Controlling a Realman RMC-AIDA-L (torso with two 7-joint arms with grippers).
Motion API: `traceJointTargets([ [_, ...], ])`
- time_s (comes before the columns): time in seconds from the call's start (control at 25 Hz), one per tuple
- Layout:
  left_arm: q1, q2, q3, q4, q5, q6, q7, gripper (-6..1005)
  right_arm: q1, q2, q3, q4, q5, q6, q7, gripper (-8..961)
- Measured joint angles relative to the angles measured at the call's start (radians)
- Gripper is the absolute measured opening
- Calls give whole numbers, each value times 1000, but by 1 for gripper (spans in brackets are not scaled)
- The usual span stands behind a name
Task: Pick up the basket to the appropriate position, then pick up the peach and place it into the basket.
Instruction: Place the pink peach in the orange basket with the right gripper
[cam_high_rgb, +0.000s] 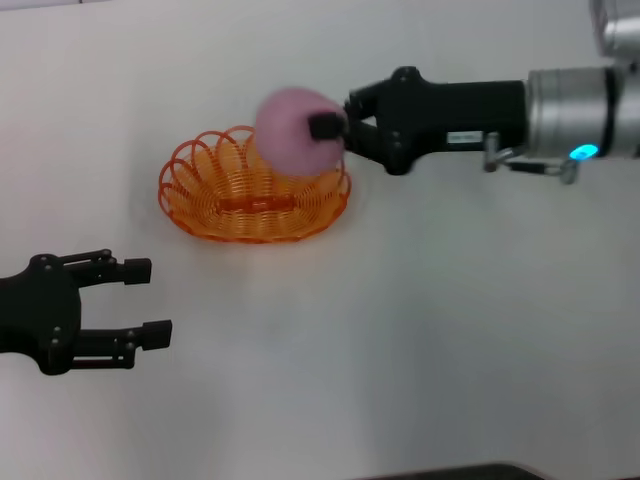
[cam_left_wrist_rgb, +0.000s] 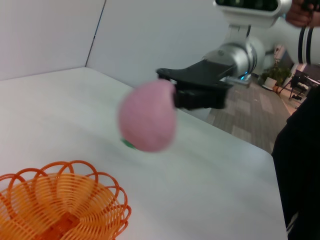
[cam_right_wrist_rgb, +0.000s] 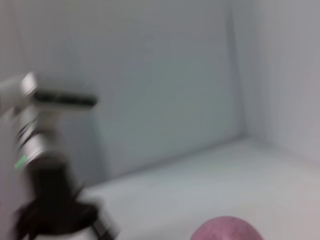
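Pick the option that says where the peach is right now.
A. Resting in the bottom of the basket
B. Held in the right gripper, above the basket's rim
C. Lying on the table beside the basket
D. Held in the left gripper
B: the right gripper is shut on the peach, holding it clear above the basket; the left gripper is open and holds nothing.

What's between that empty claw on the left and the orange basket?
Nothing: in the head view, only bare white table separates the open left gripper from the basket.
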Motion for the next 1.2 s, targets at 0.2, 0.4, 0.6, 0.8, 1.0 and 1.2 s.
traceJointTargets([
  [0.2, -3, 0, 0, -2, -3, -3, 0, 843, 35, 13, -10, 280, 166, 114, -332, 42],
  [0.4, 0, 0, -1, -4, -35, -4, 0, 843, 77, 20, -2, 452, 274, 130, -556, 42],
  [0.6, 3, -1, -2, -7, -47, -4, 0, 843, 110, 25, 1, 553, 356, 182, -699, 42],
  [0.8, 3, -3, -2, -8, -48, -5, 0, 843, 129, 28, 2, 577, 360, 205, -739, 100],
  [1.0, 4, -3, -2, -8, -48, -6, 0, 843, 131, 29, 4, 583, 362, 200, -742, 198],
  [1.2, 4, -3, -2, -8, -48, -8, 0, 843, 132, 29, 27, 592, 364, 204, -748, 395],
])
